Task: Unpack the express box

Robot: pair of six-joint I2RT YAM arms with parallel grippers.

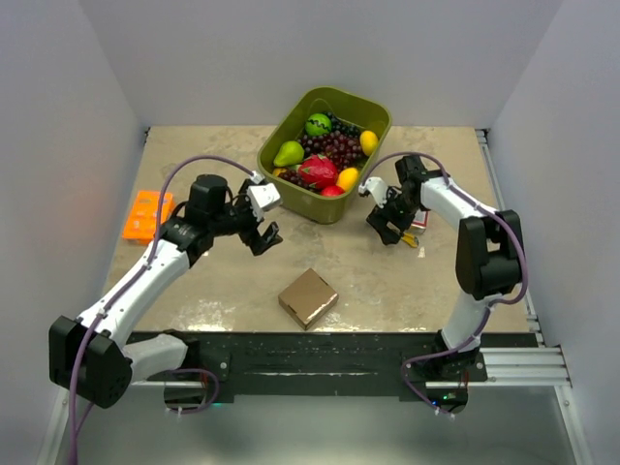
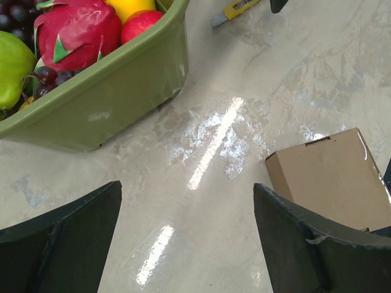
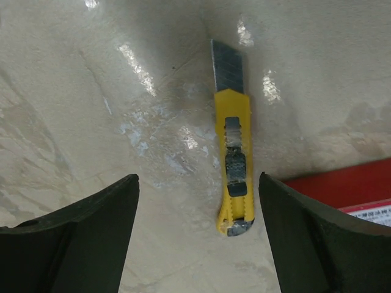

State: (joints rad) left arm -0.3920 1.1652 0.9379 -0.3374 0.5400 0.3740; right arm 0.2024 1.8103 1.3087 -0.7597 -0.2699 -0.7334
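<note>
The express box [image 1: 308, 297], small, brown and closed, lies near the table's front edge; the left wrist view shows it [image 2: 336, 177] at the right. My left gripper [image 1: 265, 238] hovers open above bare table, left of and beyond the box, with nothing between its fingers [image 2: 317, 244]. My right gripper [image 1: 387, 231] hangs open over a yellow utility knife [image 3: 232, 160] with its blade out. The knife lies flat on the table nearer the right finger [image 3: 317, 244], apart from both.
A green tub [image 1: 325, 153] of fruit stands at the back centre; its wall [image 2: 116, 104] is close ahead of my left gripper. A red packet [image 3: 348, 186] lies right of the knife. An orange tray [image 1: 147, 214] sits at the left edge.
</note>
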